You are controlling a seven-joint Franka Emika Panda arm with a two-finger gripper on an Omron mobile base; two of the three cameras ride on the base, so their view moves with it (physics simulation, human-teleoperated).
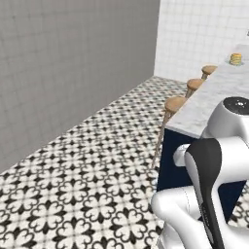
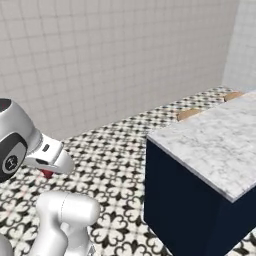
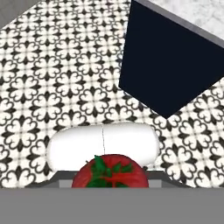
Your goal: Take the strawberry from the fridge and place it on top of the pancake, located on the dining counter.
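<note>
I see the strawberry [image 3: 109, 173] w/ green leaves up close at the bottom of hand view, held in the gripper [image 2: 47, 172] over the tiled floor [image 1: 97, 170]. Pancake [image 1: 236, 59] sits far down the dining counter [image 2: 215, 145], past the stools [image 1: 174, 103].

Your two base views look forward-down, sharing the counter [image 1: 214, 102] corner and floor [image 1: 97, 170]. Your hand view looks down close.

Pancake [image 1: 236, 59] far along dining counter [image 1: 209, 104]; three wooden stools [image 1: 174, 104] beside counter's edge.
</note>
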